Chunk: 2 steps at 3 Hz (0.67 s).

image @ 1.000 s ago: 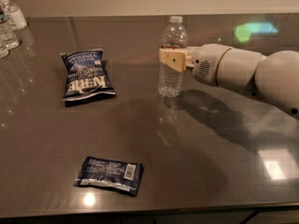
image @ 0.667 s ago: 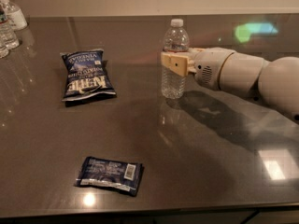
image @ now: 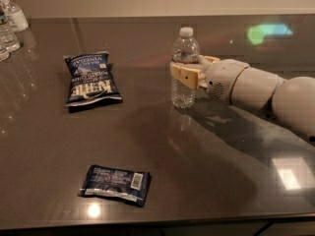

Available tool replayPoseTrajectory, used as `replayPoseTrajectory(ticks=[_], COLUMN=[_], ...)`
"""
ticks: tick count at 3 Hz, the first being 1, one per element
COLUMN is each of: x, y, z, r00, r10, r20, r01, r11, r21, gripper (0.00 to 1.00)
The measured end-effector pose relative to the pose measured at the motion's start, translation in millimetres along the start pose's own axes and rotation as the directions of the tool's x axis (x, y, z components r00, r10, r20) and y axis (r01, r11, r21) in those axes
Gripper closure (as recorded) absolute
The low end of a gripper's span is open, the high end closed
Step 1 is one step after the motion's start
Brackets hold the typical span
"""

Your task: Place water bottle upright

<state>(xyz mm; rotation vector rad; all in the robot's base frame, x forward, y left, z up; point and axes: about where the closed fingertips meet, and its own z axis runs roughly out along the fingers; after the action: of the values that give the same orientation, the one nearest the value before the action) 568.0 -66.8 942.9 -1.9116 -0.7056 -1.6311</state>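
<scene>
The water bottle point(image: 183, 95) is a small clear ribbed bottle with a white cap and a thin coloured band near the neck. It stands upright on the dark table point(image: 206, 181), right of centre toward the back, with its base at the table surface. My gripper point(image: 187, 68) reaches in from the right and is shut around the bottle's middle. One tan finger point(image: 184, 76) lies across the bottle's front and the other is mostly hidden behind it.
A blue chip bag point(image: 90, 79) lies flat at the back left. A small dark snack packet point(image: 116, 184) lies near the front edge. Other bottles point(image: 11, 23) stand at the far left corner. My white arm point(image: 266, 95) spans the right side.
The gripper and bottle have shifted slightly right and down, the bottle staying upright in the fingers. The bags have not moved.
</scene>
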Motion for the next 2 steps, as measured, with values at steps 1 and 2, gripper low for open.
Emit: replayPoseTrajectory(ticks=[1, 2], x=[-5.5, -9.4], y=[0.2, 0.4], z=[-1.6, -2.7], r00=[1.000, 0.999], r10=[-0.011, -0.019], r20=[-0.014, -0.030], r01=[0.011, 0.020], r11=[0.9999, 0.9998], r21=[0.000, 0.000], gripper=[0.85, 0.62])
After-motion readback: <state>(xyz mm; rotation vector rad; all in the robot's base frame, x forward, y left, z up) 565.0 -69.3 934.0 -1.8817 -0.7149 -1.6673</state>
